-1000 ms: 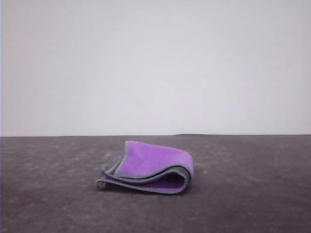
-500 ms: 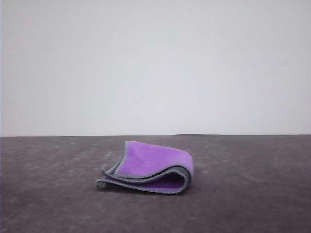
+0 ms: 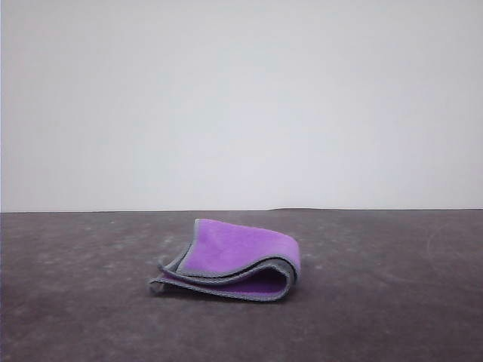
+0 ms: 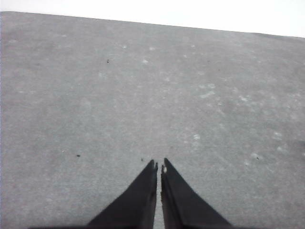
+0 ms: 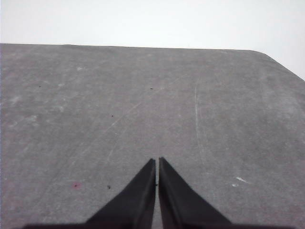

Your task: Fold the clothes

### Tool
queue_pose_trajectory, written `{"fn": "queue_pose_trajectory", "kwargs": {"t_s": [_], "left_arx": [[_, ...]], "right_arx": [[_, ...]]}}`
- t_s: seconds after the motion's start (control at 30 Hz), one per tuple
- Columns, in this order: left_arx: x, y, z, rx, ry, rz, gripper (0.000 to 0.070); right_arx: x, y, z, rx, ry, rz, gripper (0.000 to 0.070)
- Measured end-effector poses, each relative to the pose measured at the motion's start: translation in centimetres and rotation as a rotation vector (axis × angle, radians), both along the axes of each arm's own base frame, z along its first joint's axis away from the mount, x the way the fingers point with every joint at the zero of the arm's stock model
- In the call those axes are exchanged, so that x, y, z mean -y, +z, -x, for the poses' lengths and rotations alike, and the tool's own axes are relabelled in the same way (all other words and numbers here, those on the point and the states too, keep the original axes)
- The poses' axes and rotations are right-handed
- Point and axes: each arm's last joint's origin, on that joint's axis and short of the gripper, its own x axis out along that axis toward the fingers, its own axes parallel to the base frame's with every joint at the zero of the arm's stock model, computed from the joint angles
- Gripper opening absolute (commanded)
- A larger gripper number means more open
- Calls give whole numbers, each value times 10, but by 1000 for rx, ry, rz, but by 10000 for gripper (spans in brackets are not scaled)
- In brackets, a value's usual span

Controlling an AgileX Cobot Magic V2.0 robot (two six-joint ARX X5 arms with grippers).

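Lying folded on the dark grey table (image 3: 392,302), the cloth (image 3: 230,259) sits approx. mid-table in the front view, a bit left of centre and not far from the table's far edge, w/ a plain white wall (image 3: 241,105) behind. It's doubled over so the purple face shows on top and inside the fold; the rounded fold bulges toward the right, while the loose layers w/ grey stitched edging fan out toward the left and near side. The lower layer's left corner touches the table and sticks out slightly past the upper one. Nothing touches the cloth. In the left wrist view the left gripper (image 4: 159,167) hangs over bare table, its two black fingers together w/ only a hairline slit between the tips, holding nothing. In the right wrist view the right gripper (image 5: 157,161) is likewise over bare table, fingers pressed together, tips almost meeting, nothing clamped. The table under the right gripper shows faint pale scratches and a few specks; under the left, pale flecks and small dark dots.
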Motion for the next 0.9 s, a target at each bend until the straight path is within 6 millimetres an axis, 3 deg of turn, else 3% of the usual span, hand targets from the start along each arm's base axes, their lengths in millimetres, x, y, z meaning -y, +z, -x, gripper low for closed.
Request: {"fn": "queue_pose_trajectory", "kwargs": {"t_s": [0.9], "left_arx": [[0,0,0,0,0,0,0]], "right_arx": [[0,0,0,0,0,0,6]]}}
